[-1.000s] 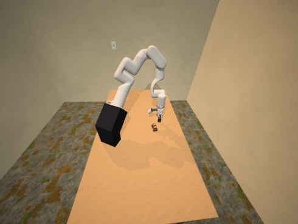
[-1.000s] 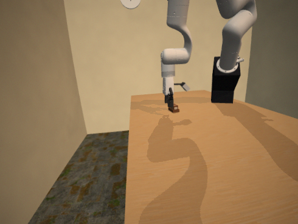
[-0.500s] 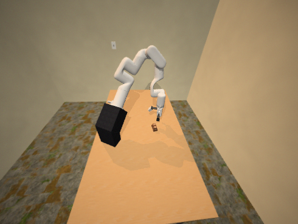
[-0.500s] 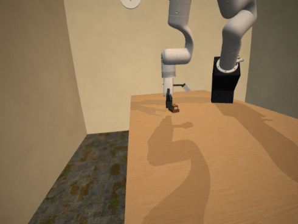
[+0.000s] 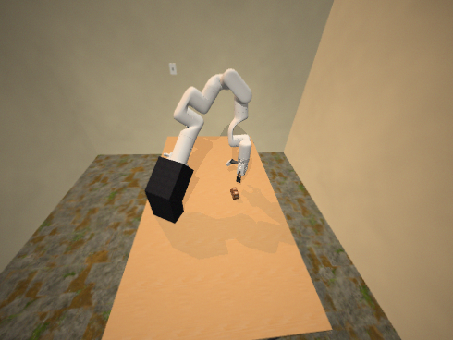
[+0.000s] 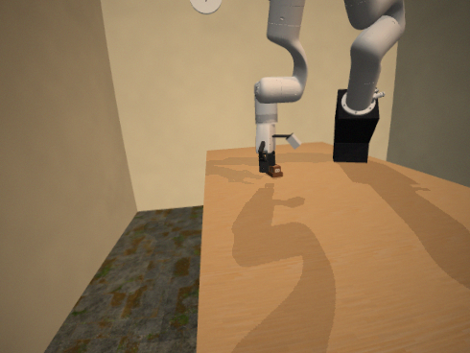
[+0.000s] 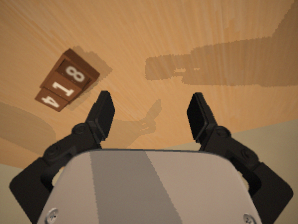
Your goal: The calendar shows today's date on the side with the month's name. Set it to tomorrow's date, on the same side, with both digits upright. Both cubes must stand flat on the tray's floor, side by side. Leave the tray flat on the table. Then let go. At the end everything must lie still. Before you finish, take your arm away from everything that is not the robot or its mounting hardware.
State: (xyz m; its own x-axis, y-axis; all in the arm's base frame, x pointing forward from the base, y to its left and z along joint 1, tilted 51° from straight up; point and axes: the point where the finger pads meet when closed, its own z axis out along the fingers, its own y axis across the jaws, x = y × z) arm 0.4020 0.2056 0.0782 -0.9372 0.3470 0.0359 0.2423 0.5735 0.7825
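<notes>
In the upper left of the wrist frame, the brown calendar [image 5: 235, 193] [image 6: 275, 171] [image 7: 68, 80] sits tilted across the view on the bench [image 5: 213, 277] [image 6: 269, 288] [image 7: 150, 30], white 8, 1 and 4 showing. Lower centre, the hand [image 5: 238, 177] [image 6: 267, 163] [image 7: 151, 101] is spread fully wide, gripping nothing, apart from it.

Open counter beside the calendar, with a gap between the fingers

The fingers are standing wide apart, with only bare counter [image 5: 208, 277] [image 6: 269, 288] [image 7: 150, 30] showing through the gap between their tips in the wrist view. Ahead of them and off toward that view's left edge, the brown calendar [image 5: 235, 193] [image 6: 275, 171] [image 7: 67, 80] is sitting outside the gap, blocking a way down on that side. Ahead and toward the view's right, only shadows are crossing the wood, leaving room to pass. The black pedestal [image 5: 169, 185] [image 6: 351, 139] is standing well apart from the fingers, leaving the space between free.
</notes>
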